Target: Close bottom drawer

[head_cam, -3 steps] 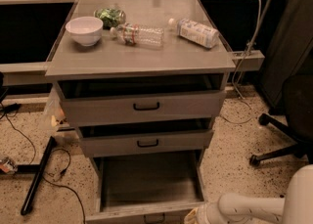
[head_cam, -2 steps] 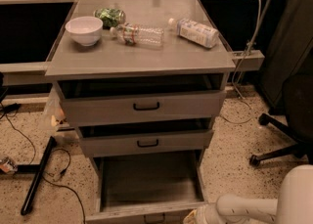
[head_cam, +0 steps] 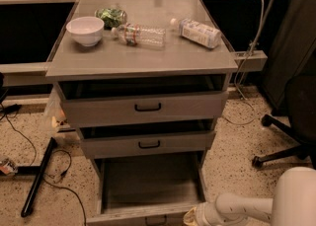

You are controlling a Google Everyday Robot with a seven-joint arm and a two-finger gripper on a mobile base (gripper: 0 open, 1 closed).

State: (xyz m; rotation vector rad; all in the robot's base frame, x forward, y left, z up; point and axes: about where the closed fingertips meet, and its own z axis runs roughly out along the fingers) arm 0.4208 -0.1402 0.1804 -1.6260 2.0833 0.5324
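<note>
The bottom drawer [head_cam: 148,183] of the grey wood-grain cabinet is pulled far out, its empty inside showing. Its front [head_cam: 123,218] with a small black handle [head_cam: 155,219] lies at the picture's bottom edge. My white arm [head_cam: 247,207] comes in from the lower right. The gripper [head_cam: 191,217] sits at the right end of the drawer front, mostly cut off by the frame edge. The top drawer [head_cam: 143,106] and middle drawer [head_cam: 148,143] stand slightly open.
On the cabinet top [head_cam: 143,59] are a white bowl [head_cam: 85,30], a green can, a clear bottle [head_cam: 139,35] and a white bottle [head_cam: 197,32], both lying down. An office chair base [head_cam: 281,136] stands right. Cables and a black leg [head_cam: 37,178] lie left.
The arm has shifted slightly at the lower right; the drawer stays pulled out the same.
</note>
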